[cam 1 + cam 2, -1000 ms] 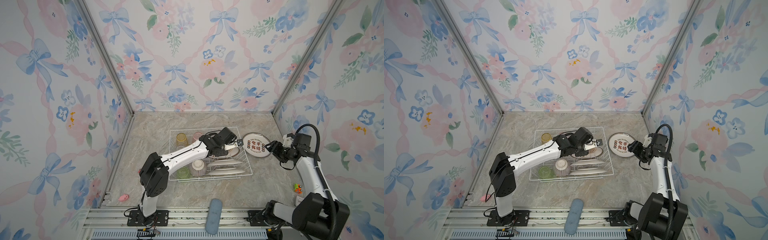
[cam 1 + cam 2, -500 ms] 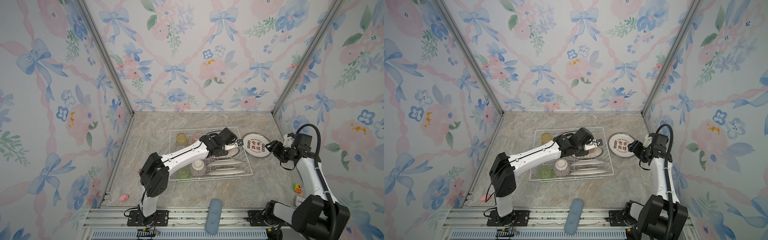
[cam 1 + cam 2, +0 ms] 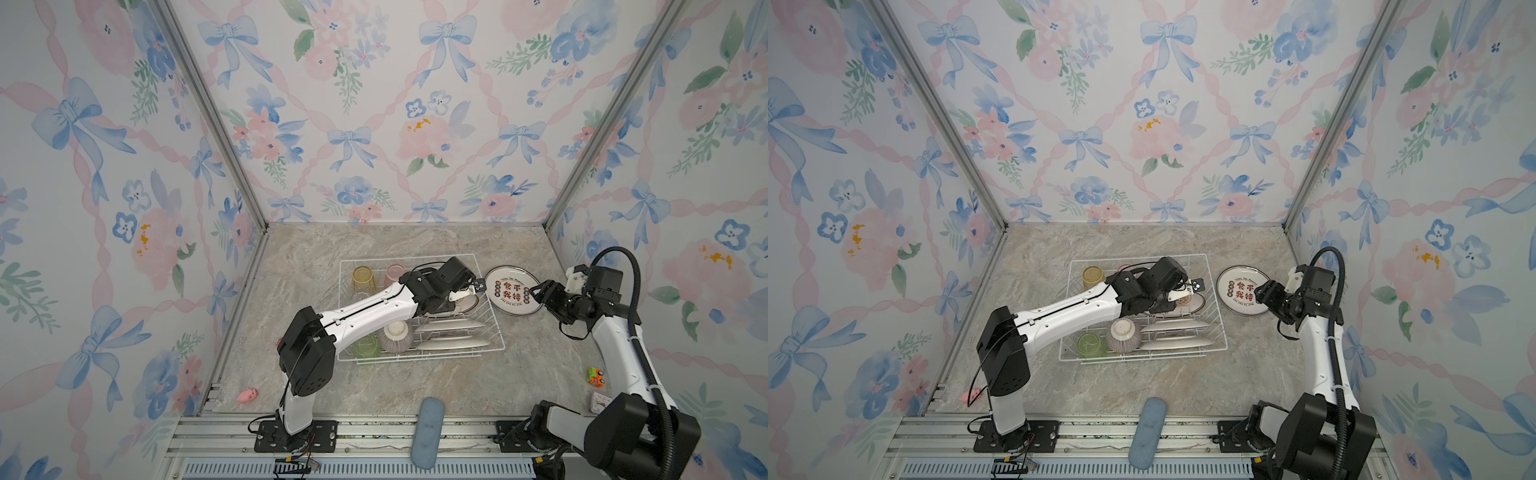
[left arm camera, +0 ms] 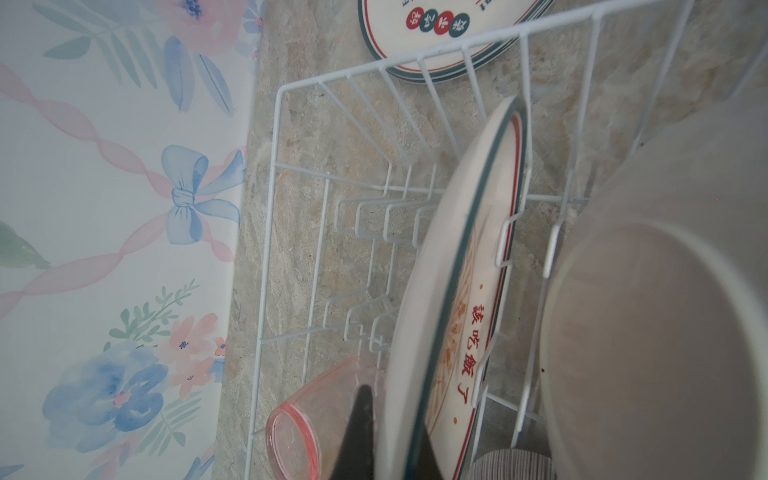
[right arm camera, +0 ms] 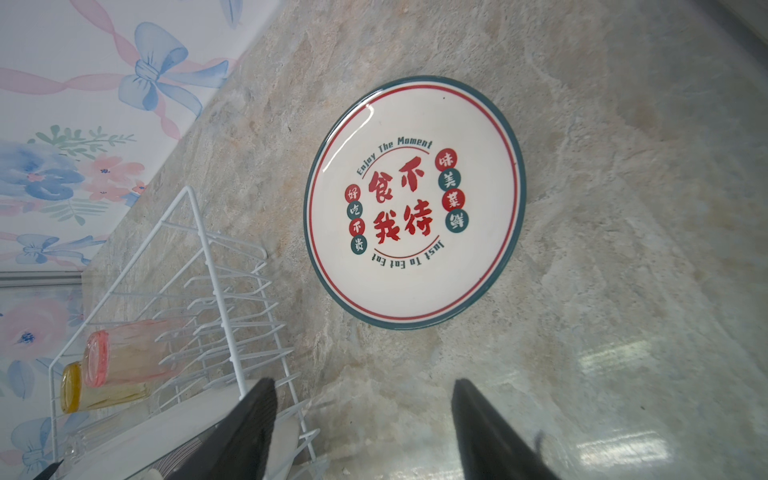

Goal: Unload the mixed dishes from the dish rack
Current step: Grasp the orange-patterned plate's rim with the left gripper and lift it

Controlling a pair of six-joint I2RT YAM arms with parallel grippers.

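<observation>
Behind the L pincer's wrist, along its forearm: yellow tumbler (image 3: pixel 363 279) + pink tumbler (image 3: pixel 393 274) at the back of the dish rack (image 3: pixel 407 257), green tumbler (image 3: pixel 368 347) + ribbed bowl (image 3: pixel 397 332) toward the front, partly under the arm. None touched.

L pincer (image 4: pixel 392 411): jaws together on the rim of the tilted plate (image 4: pixel 457 291), one dark finger (image 4: pixel 361 415) each side in the wrist view. Slot prongs (image 4: pixel 503 241) stand against its face, so it's gripped but not out. Just on the front side of the pincer, at least two more plates (image 3: pixel 453 343) stand on edge.

Past the L pincer's tips, over the rack wall: printed plate (image 3: pixel 512 291) lies flat on the tabletop (image 3: pixel 374 386), outside the rack. R pincer (image 5: pixel 361 382) sits just short of that plate, jaws apart, nothing between them, no contact that I can see.

Delta vs a sec ago: none. Both arms same pose, no dish shifted.

Meaning, imo: 1 plate unloaded, 2nd clamped, lift not begun, most of the load left. Your next move = pull the clamped plate up along its slot, not sideways, else the rim snags the prongs or knocks the neighbour. R pincer hangs close to the drop spot. Keep it near and open to take the plate over.
</observation>
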